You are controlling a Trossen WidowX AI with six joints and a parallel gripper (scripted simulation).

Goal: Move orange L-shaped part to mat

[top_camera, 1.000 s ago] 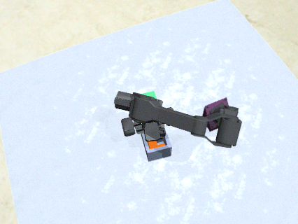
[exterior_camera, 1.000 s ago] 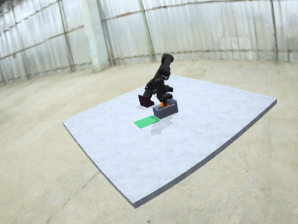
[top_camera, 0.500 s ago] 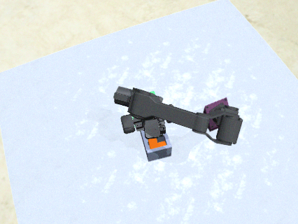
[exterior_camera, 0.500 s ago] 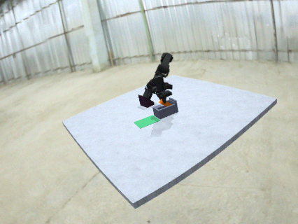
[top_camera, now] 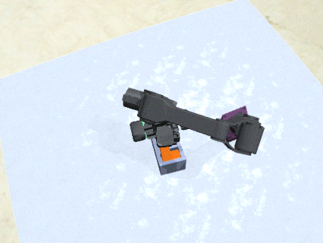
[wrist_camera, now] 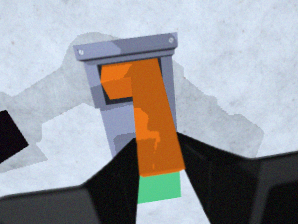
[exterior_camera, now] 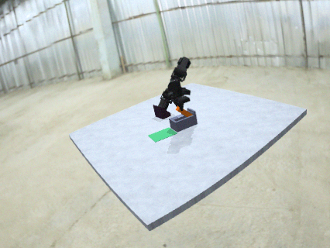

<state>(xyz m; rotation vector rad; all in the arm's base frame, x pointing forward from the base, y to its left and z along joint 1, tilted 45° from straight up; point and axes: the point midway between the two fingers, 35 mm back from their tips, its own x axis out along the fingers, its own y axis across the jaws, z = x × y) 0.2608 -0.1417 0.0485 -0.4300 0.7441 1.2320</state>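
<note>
The orange L-shaped part [top_camera: 170, 153] [exterior_camera: 185, 112] [wrist_camera: 152, 100] is tilted. Its straight end is raised above the grey tray [top_camera: 173, 167] [exterior_camera: 183, 123] [wrist_camera: 125, 51], and its L-shaped end is lower, over the pocket beside the tray's raised end wall. Whether that end touches the tray is not clear. My gripper [exterior_camera: 179, 107] [wrist_camera: 155, 139] is shut on the straight end, one finger along each side. In the top view the arm hides the fingertips. The green mat [exterior_camera: 160, 135] [wrist_camera: 160, 190] lies flat beside the tray, beyond the held end.
A dark purple block [top_camera: 235, 114] [exterior_camera: 161, 112] [wrist_camera: 11, 137] stands off to one side of the tray, near the arm's base end. The arm reaches over the mat in the top view and hides most of it.
</note>
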